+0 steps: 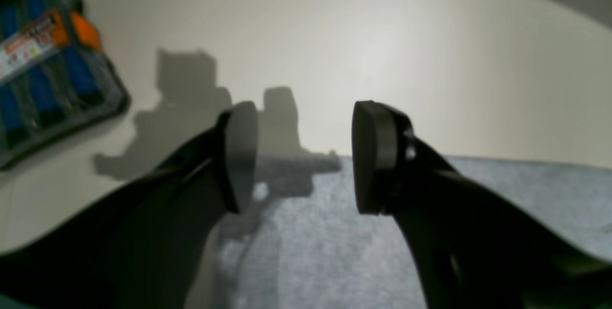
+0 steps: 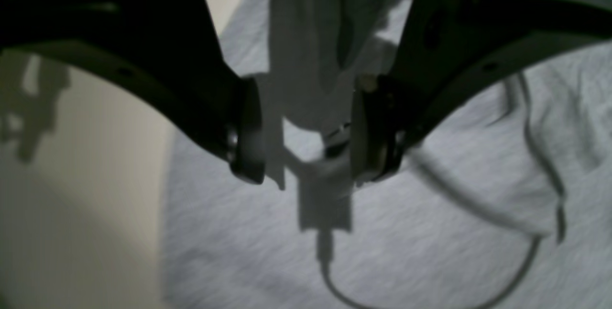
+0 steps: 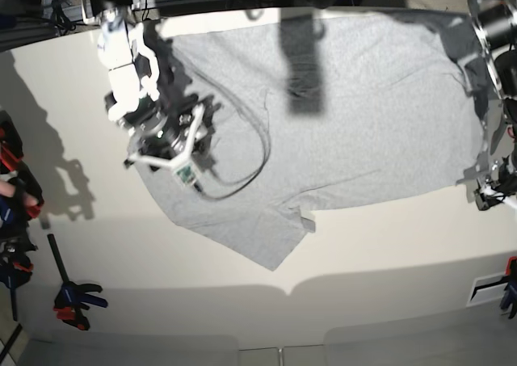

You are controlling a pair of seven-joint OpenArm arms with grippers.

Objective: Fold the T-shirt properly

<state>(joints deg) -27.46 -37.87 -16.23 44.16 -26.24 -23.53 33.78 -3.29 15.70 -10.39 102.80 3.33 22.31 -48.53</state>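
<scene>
I have the T-shirt (image 3: 347,99) spread plain side up across the far half of the table (image 3: 242,261), mostly flat, with one sleeve pointing toward the near edge and a few soft ridges near the collar end. My right tool (image 2: 306,127) hangs just above the cloth at that collar end, released, jaws apart with nothing between them. My left tool (image 1: 301,156) sits at the opposite end, over the hem where cloth meets bare table, also released and empty. The shirt looks light and limp — it will sag and drag rather than hold a shape, so I judge a single pinch in the middle would just bunch it. Better to take it at edges: the hem corner under the left tool, the shoulder seam under the right — both layers together, lifted evenly. A case of clamps (image 1: 43,65) lies near the left tool, off the cloth.
</scene>
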